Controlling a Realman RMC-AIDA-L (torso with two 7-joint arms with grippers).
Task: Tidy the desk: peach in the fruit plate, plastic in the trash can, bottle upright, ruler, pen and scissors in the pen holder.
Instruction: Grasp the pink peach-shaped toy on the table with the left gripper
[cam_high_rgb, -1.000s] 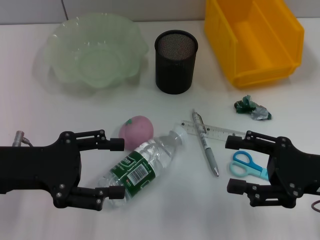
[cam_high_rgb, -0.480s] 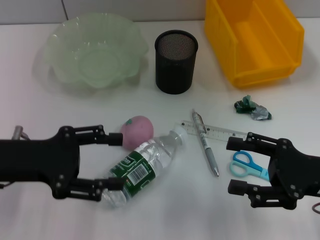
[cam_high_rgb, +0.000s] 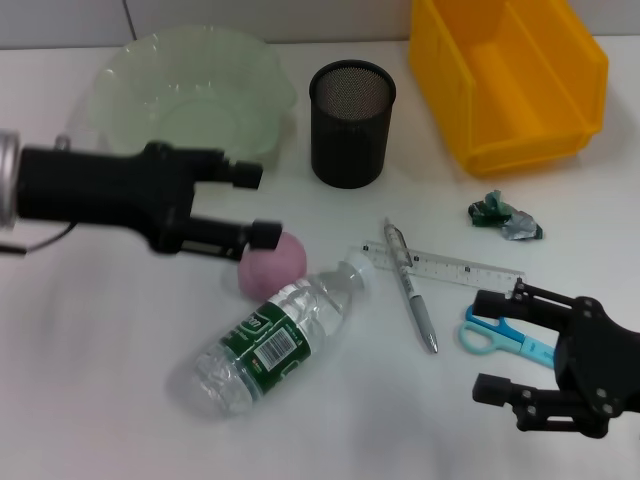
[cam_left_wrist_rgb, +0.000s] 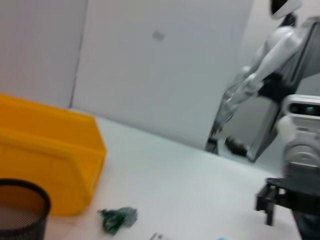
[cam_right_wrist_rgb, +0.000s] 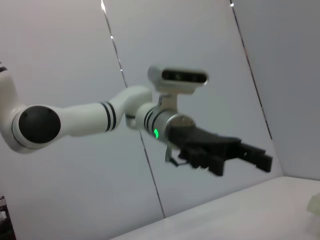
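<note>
Left arm reaches in from the left side of the head view, stretched roughly level across the white surface (cam_high_rgb: 120, 400), wrist near the fruit plate's front edge. Left gripper (cam_high_rgb: 256, 205) points right, 2 fingers spread open with nothing between them; the lower fingertip (cam_high_rgb: 266, 235) sits right over the top edge of the peach (cam_high_rgb: 272, 268), contact unclear. Upper finger ends in front of the fruit plate (cam_high_rgb: 190, 95).

Right gripper (cam_high_rgb: 486, 345) low at the right corner, fingers open and empty, pointing left, just beside the scissors (cam_high_rgb: 495, 333), whose blue handles lie between it and the ruler (cam_high_rgb: 450, 266).

Peach pink, on the surface, touching the shoulder of the bottle (cam_high_rgb: 278, 334). Bottle lies on its side, cap toward the ruler, green label up. Pen (cam_high_rgb: 411, 285) lies across the ruler's left end, tip toward the near edge. Pen holder (cam_high_rgb: 351, 122), black mesh, upright behind the pen. Yellow trash can (cam_high_rgb: 505, 75) at back right. Crumpled green plastic (cam_high_rgb: 504, 218) on the surface in front of the trash can, well apart from both grippers.

Left wrist view shows the trash can, the pen holder's rim, the plastic and the right gripper farther off. Right wrist view shows the left arm extended with its gripper open in the air.
</note>
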